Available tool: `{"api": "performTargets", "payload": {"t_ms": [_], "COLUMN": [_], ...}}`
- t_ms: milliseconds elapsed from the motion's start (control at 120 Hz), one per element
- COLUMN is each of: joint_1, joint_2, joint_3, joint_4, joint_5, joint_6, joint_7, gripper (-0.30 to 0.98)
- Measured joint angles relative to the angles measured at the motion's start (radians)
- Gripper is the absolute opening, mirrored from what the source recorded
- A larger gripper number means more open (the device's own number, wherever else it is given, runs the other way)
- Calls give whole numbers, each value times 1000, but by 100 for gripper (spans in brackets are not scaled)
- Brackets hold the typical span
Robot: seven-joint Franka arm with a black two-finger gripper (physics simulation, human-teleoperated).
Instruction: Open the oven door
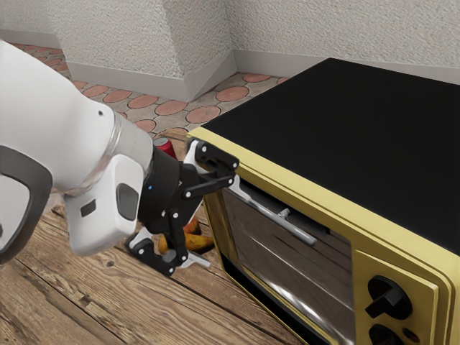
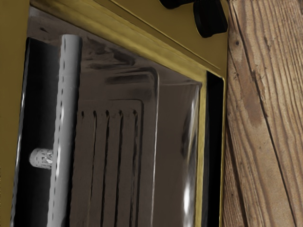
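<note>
My gripper (image 1: 221, 224) stands open in front of the left part of the oven door (image 1: 287, 269) in the exterior view. Its upper finger is by the near end of the silver bar handle (image 1: 287, 224); whether they touch I cannot tell. The lower finger hangs well below the bar, over the table. The door looks closed in the yellow oven's front. In the wrist view the handle (image 2: 66, 123) runs along one side of the glass door (image 2: 118, 156), with its round mounting post behind it.
The oven's black top (image 1: 345, 136) and dark knobs (image 1: 389, 296) lie toward the exterior view's right. Behind the gripper are a red can (image 1: 164, 146) and some yellow-orange fruit (image 1: 196, 242) on the wooden table (image 1: 93, 309). Textured walls stand farther back.
</note>
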Motion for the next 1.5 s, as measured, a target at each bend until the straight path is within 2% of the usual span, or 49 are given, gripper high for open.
{"api": "performTargets", "payload": {"t_ms": [392,925,1125,1208,1250,1275,1342,1367,1392,1442,1500], "joint_1": [0,-1,-3,-7,-32,-56,-166,-260,-319,-376,-398], "joint_2": [84,105,65,-50,-182,-295,-779,-925,-947,-750,-510], "joint_3": [-27,-37,-43,-43,-40,-33,28,14,-12,-37,-35], "joint_4": [53,40,-3,-82,-180,-246,-387,-337,-192,206,426], "joint_5": [16,20,20,19,19,18,22,26,23,39,83], "joint_6": [8,13,12,8,3,-8,-135,-207,-267,-381,-477], "joint_7": [-87,-141,-150,-153,-154,-154,-155,-164,-177,-210,-249], "gripper": [69,69,69,57,57,58,62,63,64,65,66]}}
